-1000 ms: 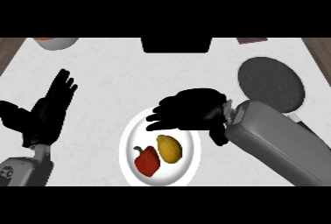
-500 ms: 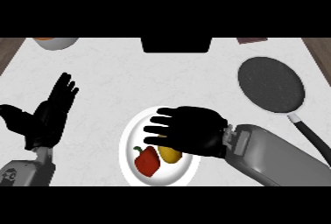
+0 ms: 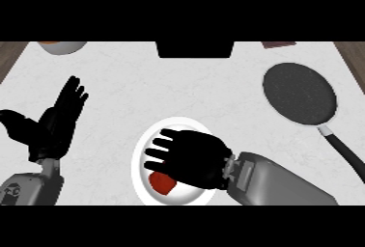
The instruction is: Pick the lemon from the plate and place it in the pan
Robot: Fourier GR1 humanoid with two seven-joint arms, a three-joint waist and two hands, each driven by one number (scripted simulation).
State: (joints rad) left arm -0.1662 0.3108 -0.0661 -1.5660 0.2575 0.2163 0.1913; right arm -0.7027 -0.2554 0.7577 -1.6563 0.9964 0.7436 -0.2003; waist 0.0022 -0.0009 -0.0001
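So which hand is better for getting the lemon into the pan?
The right hand. It hangs over the plate, likely hiding the lemon, and the pan lies on its side. The left hand rests open, away from both.

Matte black left hand (image 3: 51,129) and right hand (image 3: 191,158); smooth, rounded grey forearms (image 3: 281,183) with dark wrist joints.

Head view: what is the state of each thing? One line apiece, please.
Pan: empty, upright.
Plate: partly covered by the right robot hand.
Red pepper: on the plate, partly hidden.
Lemon: hidden; cannot tell if grasped.
Right robot hand: over the plate, grip not visible.
Left robot hand: open, resting at left.
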